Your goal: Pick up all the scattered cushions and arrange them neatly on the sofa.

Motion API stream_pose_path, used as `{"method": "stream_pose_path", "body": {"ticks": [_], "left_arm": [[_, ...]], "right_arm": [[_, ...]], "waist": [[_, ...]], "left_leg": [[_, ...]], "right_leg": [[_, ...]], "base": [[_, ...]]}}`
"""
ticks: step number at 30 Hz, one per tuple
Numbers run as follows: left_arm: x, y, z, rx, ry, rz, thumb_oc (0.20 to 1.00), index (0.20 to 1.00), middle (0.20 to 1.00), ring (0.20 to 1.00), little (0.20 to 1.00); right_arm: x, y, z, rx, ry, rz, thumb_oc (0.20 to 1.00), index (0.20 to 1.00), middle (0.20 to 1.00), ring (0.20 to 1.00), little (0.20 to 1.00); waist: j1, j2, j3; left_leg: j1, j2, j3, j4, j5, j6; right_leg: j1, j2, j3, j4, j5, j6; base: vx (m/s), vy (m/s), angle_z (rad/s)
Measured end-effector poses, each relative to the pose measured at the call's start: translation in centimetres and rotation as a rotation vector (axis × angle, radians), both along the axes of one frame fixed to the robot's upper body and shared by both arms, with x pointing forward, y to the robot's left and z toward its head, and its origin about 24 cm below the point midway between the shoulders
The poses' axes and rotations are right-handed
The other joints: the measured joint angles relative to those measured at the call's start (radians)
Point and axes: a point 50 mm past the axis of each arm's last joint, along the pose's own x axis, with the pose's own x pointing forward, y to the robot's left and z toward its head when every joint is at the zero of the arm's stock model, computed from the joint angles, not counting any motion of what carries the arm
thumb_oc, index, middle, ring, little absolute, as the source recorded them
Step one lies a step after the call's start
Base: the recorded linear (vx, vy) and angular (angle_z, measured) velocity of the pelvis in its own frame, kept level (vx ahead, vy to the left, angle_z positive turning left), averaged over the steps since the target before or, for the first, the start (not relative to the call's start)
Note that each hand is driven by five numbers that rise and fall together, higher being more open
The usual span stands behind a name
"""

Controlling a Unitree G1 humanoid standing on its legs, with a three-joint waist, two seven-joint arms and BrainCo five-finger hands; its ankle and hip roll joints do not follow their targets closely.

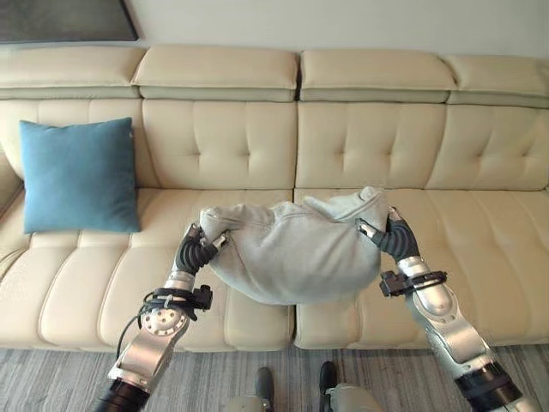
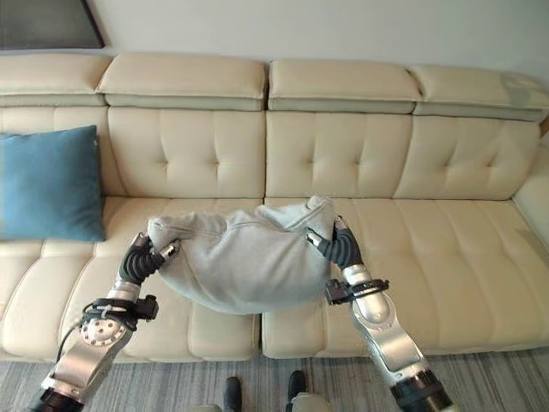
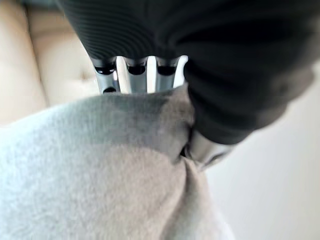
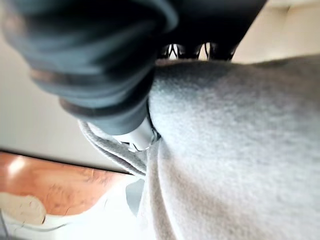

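Gripping the grey cushion (image 1: 292, 249) — left hand (image 1: 199, 247), right hand (image 1: 390, 236) pinching its ends — above the sofa (image 1: 386, 146)

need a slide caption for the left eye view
Both hands, left and right, pinch a soft grey cushion above the cream leather sofa.

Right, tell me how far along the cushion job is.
Done: the blue cushion stands against the sofa backrest at its left end. In hand: the grey cushion, pinched by the left hand and right hand above the seat. Left: setting it down neatly.
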Motion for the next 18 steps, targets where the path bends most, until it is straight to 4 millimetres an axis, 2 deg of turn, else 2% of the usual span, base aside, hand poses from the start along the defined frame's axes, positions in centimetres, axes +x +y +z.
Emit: {"method": "stream_pose_path", "body": {"ticks": [4,7,9,10,12,16,18], "left_arm": [[2.8,0.1,0.9,-0.018,-0.045,0.1,0.2,0.2,0.2,0.2,0.2],[4.2,-0.3,1.4,-0.015,-0.065,0.135,0.2,0.2,0.2,0.2,0.2],[5.9,-0.8,2.3,0.002,-0.086,0.156,0.2,0.2,0.2,0.2,0.2],[7.6,-1.2,3.6,0.02,-0.111,0.18,0.2,0.2,0.2,0.2,0.2],[9.1,-1.5,5.8,0.031,-0.168,0.209,0.2,0.2,0.2,0.2,0.2],[11.6,-2.4,10.1,0.092,-0.268,0.242,0.2,0.2,0.2,0.2,0.2],[11.9,-2.7,11.8,0.088,-0.318,0.251,0.2,0.2,0.2,0.2,0.2]], "right_arm": [[3.0,1.3,1.3,-0.005,-0.022,-0.022,0.2,0.2,0.2,0.2,0.2],[4.2,1.3,1.8,-0.016,-0.022,-0.062,0.2,0.2,0.2,0.2,0.2],[5.2,1.2,2.7,-0.027,-0.042,-0.093,0.2,0.2,0.2,0.2,0.2],[6.6,1.4,4.1,-0.044,-0.065,-0.125,0.2,0.2,0.2,0.2,0.2],[7.9,1.6,5.8,-0.062,-0.099,-0.155,0.2,0.2,0.2,0.2,0.2],[9.8,1.1,8.8,-0.077,-0.149,-0.238,0.2,0.2,0.2,0.2,0.2],[10.1,0.9,10.1,-0.076,-0.184,-0.26,0.2,0.2,0.2,0.2,0.2]], "waist": [[0.022,-0.001,0.003],[0.021,-0.004,0.017],[0.022,-0.001,0.025],[0.018,0.002,0.035],[0.015,0.002,0.072],[0.01,0.011,0.099],[0.007,0.02,0.119]], "left_leg": [[-0.08,0.008,0.002,0.02,0.008,0.005],[-0.121,0.016,-0.009,0.019,0.024,0.003],[-0.162,0.02,-0.013,0.019,0.033,-0.002],[-0.204,0.025,-0.015,0.016,0.046,-0.01],[-0.228,0.033,-0.018,0.012,0.062,-0.008],[-0.288,0.046,-0.032,-0.011,0.084,-0.033],[-0.295,0.052,-0.036,-0.023,0.1,-0.023]], "right_leg": [[-0.06,0.008,-0.002,-0.022,0.033,-0.008],[-0.095,0.017,-0.01,-0.031,0.047,-0.019],[-0.134,0.021,-0.016,-0.03,0.048,-0.018],[-0.172,0.027,-0.02,-0.04,0.064,-0.022],[-0.184,0.035,-0.032,-0.066,0.092,-0.034],[-0.233,0.053,-0.04,-0.102,0.117,-0.048],[-0.24,0.063,-0.045,-0.11,0.13,-0.061]], "base": [[-0.08,-0.044,0.0],[-0.07,-0.059,0.06],[-0.04,-0.065,0.07],[-0.02,-0.064,0.03],[-0.02,-0.076,0.01],[0.0,-0.048,0.05],[0.01,-0.036,0.02]]}}
